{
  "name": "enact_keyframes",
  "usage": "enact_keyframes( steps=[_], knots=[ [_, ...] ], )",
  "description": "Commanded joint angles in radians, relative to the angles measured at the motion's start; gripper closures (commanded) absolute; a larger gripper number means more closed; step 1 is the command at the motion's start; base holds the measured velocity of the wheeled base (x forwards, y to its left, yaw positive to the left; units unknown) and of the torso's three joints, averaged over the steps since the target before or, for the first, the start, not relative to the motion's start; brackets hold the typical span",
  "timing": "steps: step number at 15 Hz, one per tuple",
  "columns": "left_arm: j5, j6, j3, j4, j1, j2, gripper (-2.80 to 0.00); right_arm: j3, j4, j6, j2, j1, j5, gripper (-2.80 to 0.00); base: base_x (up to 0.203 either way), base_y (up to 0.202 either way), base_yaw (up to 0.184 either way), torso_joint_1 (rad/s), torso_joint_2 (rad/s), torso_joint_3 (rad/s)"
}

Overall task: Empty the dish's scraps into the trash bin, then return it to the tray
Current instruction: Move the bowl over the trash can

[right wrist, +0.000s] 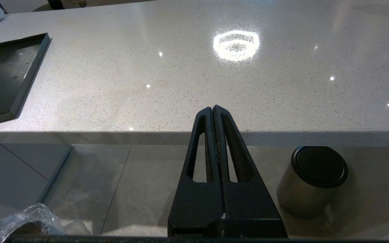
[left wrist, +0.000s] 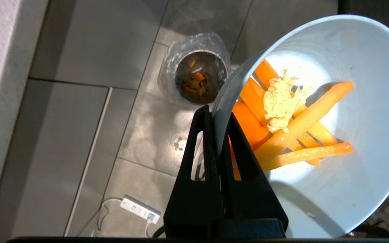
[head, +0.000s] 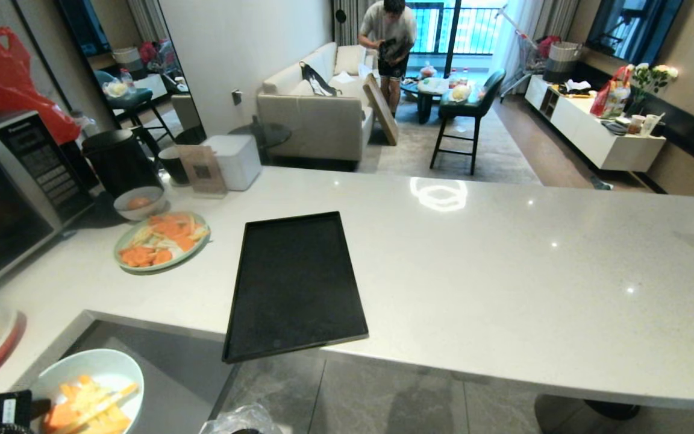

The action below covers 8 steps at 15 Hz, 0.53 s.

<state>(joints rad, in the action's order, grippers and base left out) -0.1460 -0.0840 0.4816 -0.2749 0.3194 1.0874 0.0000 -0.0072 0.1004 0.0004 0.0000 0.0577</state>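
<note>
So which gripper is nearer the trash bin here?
The left one. The left gripper holds the dish above the trash bin, off to one side. The right gripper hangs shut, empty, by the counter.

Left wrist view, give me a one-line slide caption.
Left gripper clamps the small pale-blue bowl's rim, orange and yellow food strips still inside, above the bag-lined shiny metal bin on the floor.

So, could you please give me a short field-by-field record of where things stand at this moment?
left gripper: shut on the rim of the dish, held off the counter above the floor
scraps: in the dish
trash bin: on the floor below, some scraps inside
tray: on the counter, nothing on it
right gripper: shut, idle near the counter edge
</note>
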Motion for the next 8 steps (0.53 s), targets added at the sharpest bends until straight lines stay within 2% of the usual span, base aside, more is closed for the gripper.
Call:
enact_keyframes(
  steps=[1, 8],
  knots=[
    [-0.002, -0.004, -0.041, -0.001, -0.005, -0.016, 0.0, 0.0, 0.0, 0.001, 0.001, 0.0, 0.001, 0.0, 0.0, 0.0, 0.0, 0.0, 0.0, 0.0],
    [0.011, -0.018, -0.047, -0.002, -0.02, -0.01, 0.0, 0.0, 0.0, 0.001, 0.0, 0.0, 0.001, 0.0, 0.0, 0.0, 0.0, 0.0, 0.0, 0.0]
  ],
)
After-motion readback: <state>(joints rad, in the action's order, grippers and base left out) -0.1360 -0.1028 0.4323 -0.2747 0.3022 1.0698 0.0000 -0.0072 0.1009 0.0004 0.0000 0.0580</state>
